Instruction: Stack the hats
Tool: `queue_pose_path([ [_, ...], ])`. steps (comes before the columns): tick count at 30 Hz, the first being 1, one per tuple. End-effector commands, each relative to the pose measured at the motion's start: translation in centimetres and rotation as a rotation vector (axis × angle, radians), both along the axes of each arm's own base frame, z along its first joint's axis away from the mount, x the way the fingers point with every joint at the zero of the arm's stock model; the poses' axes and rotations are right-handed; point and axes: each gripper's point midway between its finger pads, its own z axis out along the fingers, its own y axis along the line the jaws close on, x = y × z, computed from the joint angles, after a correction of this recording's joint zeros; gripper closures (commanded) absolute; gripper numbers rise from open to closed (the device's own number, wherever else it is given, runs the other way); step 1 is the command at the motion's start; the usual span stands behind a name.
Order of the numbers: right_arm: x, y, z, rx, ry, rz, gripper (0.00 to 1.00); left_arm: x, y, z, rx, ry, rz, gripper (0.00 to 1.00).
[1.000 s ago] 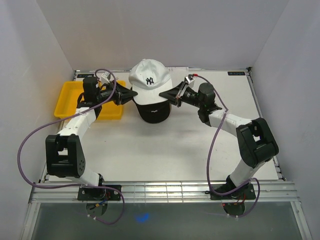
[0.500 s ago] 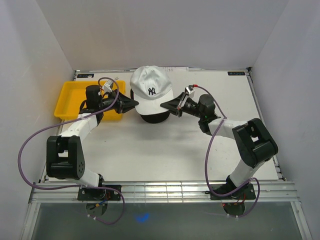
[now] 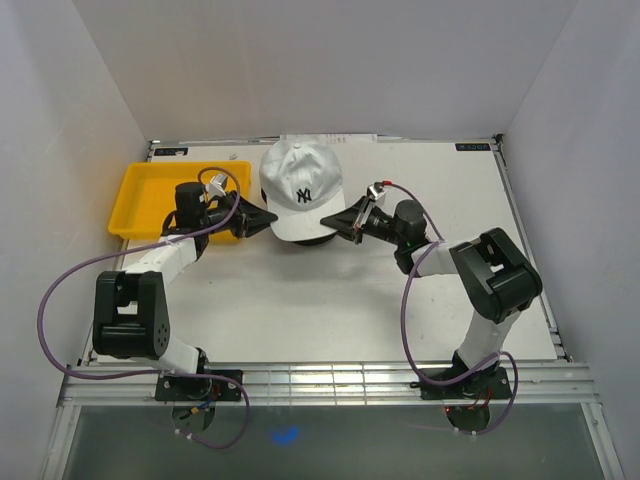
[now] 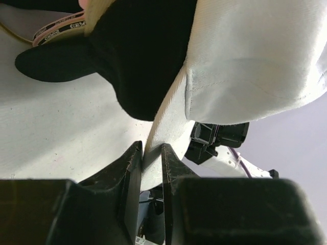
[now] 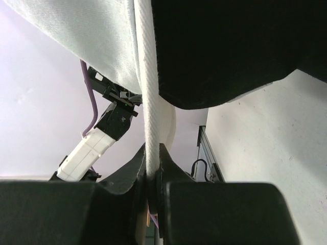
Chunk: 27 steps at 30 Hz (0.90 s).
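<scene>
We see the white cap toward the back middle of the table, crown up and logo facing the arm bases. It sits over a black cap, of which only a dark sliver shows under its near edge from above. The left gripper meets the white cap's lower left edge and the right gripper its lower right edge, so the cap lies between the two, taken from both sides. In the left wrist view the left fingers are pressed onto a thin fold of the white rim, the crown bulging above and to the right, the black cap close against it on the left. In the right wrist view the right gripper is clamped tight on the white cap's stitched hem band, which runs straight up from between its fingers, with black fabric filling the upper right and white fabric the upper left. A tan and pink strip at the top left of the left wrist view may belong to further caps underneath, though too little shows for us to be sure. The yellow tray sits at the back left, just beside the left arm and apart from the caps.
</scene>
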Motion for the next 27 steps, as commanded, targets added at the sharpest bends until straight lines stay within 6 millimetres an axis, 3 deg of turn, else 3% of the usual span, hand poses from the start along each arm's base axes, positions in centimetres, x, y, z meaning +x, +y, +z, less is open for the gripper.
queue_pose_path([
  [1, -2.3, -0.3, -4.2, -0.068, 0.091, 0.094, 0.92, 2.3, 2.6, -1.0, 0.078, -0.046, 0.155, 1.00],
  [15, -2.5, -0.7, -7.5, -0.092, 0.155, 0.074, 0.92, 2.3, 2.8, -4.9, 0.097, 0.023, 0.164, 1.00],
  [27, -2.3, -1.9, -10.3, -0.129, 0.208, 0.044, 0.92, 2.6, 2.8, -6.6, 0.104, 0.052, 0.163, 1.00],
])
